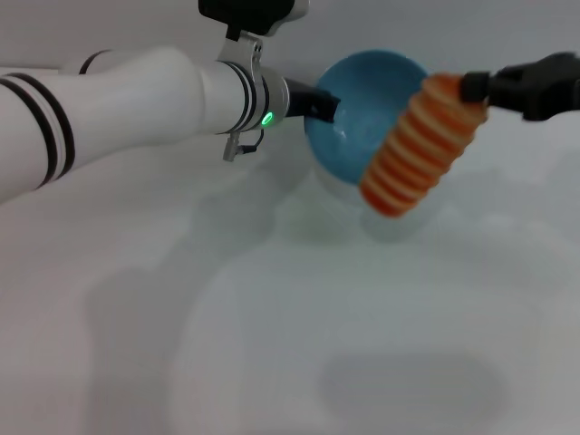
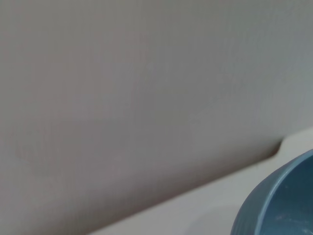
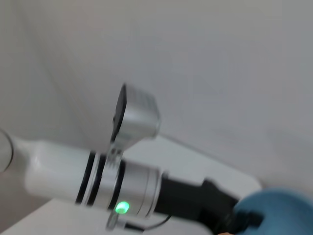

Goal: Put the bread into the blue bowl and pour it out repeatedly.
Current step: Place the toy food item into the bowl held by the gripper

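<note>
In the head view the blue bowl [image 1: 362,109] is held up off the table and tilted, its opening facing me. My left gripper [image 1: 322,104] is shut on the bowl's rim at its left side. The bread [image 1: 419,145], an orange-red loaf with cream stripes, hangs slanted in front of the bowl's right half. My right gripper [image 1: 473,88] is shut on the bread's upper end. The bowl's edge also shows in the left wrist view [image 2: 279,200] and in the right wrist view [image 3: 276,213], where the left arm's wrist [image 3: 132,188] reaches to it.
The white table [image 1: 272,317] lies below both arms, with the shadows of the bowl and bread on it. A pale wall [image 2: 146,88] stands behind the table's far edge.
</note>
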Controlling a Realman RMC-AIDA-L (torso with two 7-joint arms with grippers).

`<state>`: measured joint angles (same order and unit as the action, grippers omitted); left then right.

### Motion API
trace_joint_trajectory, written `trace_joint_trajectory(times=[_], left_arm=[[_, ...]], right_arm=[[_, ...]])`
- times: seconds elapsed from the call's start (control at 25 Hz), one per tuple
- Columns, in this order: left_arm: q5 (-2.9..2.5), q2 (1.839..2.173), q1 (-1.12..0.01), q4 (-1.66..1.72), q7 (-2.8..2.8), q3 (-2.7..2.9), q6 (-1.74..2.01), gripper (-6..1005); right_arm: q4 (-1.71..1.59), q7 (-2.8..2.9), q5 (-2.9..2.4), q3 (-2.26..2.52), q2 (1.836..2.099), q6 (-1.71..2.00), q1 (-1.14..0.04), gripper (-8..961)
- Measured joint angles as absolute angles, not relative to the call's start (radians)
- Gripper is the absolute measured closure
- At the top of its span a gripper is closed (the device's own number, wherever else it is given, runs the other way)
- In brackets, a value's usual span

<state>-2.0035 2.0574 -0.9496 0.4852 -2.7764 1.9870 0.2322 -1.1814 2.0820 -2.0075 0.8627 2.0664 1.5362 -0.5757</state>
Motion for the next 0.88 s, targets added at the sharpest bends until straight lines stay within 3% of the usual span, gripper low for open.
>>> trace_joint_trajectory(times=[0.36,0.88], left_arm=[[-2.005,2.061,-0.979,0.505,-2.776,1.986,0.374,1000],[-2.005,2.065,-0.99,0.566,-2.776,1.987,0.481,999]], right_arm=[[-1.22,2.084,-2.004,0.778,2.066,1.555,-0.562,917],[-1.0,2.01,-2.012,0.793,2.065,1.441,-0.562,916]])
